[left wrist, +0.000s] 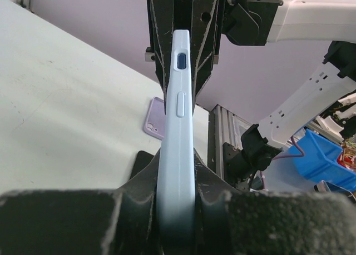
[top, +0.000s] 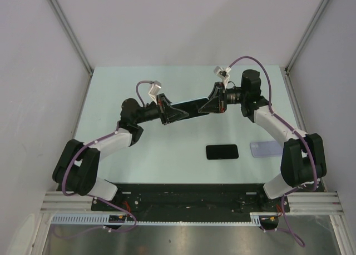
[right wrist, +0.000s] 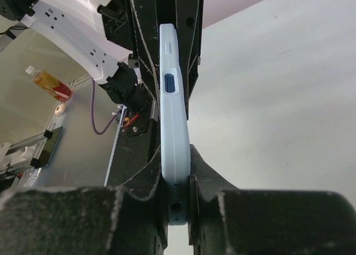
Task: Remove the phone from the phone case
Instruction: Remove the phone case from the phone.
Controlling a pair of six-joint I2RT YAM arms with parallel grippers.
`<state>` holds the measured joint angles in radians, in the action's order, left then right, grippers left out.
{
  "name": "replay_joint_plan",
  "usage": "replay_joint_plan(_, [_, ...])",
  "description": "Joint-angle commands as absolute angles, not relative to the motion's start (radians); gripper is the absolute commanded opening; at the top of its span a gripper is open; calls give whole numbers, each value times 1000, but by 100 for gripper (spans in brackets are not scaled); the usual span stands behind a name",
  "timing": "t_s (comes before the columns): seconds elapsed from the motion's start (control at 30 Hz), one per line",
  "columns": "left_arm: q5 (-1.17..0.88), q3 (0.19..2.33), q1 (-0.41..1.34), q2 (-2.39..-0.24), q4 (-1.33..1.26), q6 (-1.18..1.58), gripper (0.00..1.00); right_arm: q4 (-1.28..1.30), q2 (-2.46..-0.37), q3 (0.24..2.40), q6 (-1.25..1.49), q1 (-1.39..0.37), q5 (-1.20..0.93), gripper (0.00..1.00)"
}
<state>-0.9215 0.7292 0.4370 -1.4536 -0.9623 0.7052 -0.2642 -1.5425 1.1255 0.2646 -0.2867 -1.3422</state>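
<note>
A phone in a light-blue case [top: 194, 106] hangs in the air above the middle of the table, held at both ends. It shows edge-on in the left wrist view [left wrist: 179, 127] and the right wrist view [right wrist: 173, 116], with its side buttons visible. In the top view its face looks dark. My left gripper [top: 177, 113] is shut on its left end [left wrist: 177, 210]. My right gripper [top: 214, 104] is shut on its right end [right wrist: 177, 199]. The two grippers face each other.
A bare black phone [top: 222, 151] lies flat on the table near the front. An empty lilac case [top: 265, 149] lies to its right, also in the left wrist view [left wrist: 154, 119]. A blue bin [left wrist: 322, 160] and a bottle [right wrist: 50, 84] are off the table.
</note>
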Motion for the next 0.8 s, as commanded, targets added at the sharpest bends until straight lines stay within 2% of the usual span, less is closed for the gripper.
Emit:
replay_joint_plan(0.0, [-951,759,466,-1448,-986,658,0,-307,-1497,1178,276,-273,-1249,0])
replay_joint_plan(0.07, [-946,758,465,-1447,-985,655,0,-310,-1494,1178,278,-270,-1252,4])
replay_joint_plan(0.1, [-943,756,465,-1445,-985,650,0,-314,-1494,1178,281,-270,-1256,16])
replay_joint_plan(0.17, [-945,758,466,-1439,-983,643,0,-330,-1491,1178,296,-267,-1262,29])
replay_joint_plan(0.2, [-943,755,465,-1433,-985,637,0,-333,-1491,1178,298,-264,-1264,38])
replay_joint_plan(0.3, [-943,753,466,-1424,-985,629,0,-345,-1488,1178,319,-258,-1270,47])
replay_joint_plan(0.53, [-907,749,433,-1416,-985,641,0,-461,-1491,1158,475,-249,-1261,53])
replay_joint_plan(0.77, [-902,753,350,-1466,-985,689,0,-867,-1496,1056,800,-206,-1132,59])
